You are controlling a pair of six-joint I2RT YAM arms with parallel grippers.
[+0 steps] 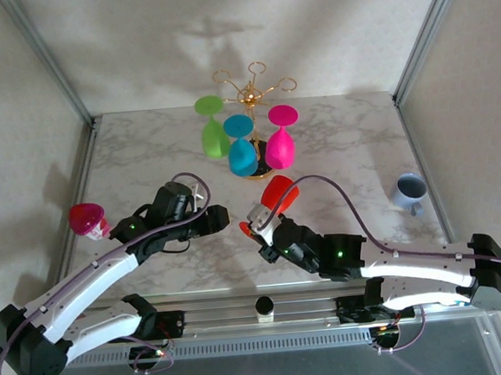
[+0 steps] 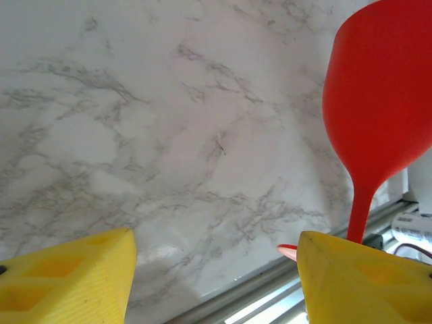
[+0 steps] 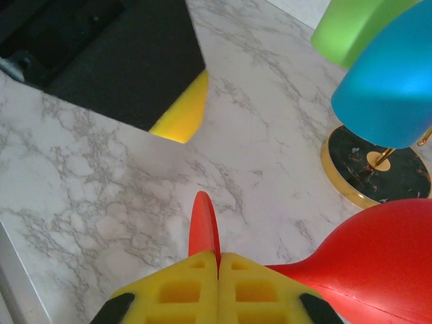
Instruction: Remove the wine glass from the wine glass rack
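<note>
A red wine glass [image 1: 279, 191] lies tilted over the table's middle, its bowl toward the rack. My right gripper [image 1: 252, 225] [image 3: 219, 260] is shut on its thin round foot [image 3: 204, 223], with the red bowl [image 3: 378, 263] off to the right. My left gripper [image 1: 225, 215] [image 2: 216, 270] stands open just left of that glass with nothing between its fingers; the red glass [image 2: 378, 101] rises beside its right finger. The gold wire wine glass rack [image 1: 251, 90] stands at the back centre on its black base [image 3: 378, 172], with green [image 1: 214, 129], blue [image 1: 241, 149] and pink [image 1: 280, 142] glasses hanging upside down.
A dark pink glass [image 1: 86, 219] stands at the table's left edge beside the left arm. A grey-blue mug [image 1: 409, 190] sits at the right. The table's near metal edge [image 2: 270, 283] runs near the arms' bases.
</note>
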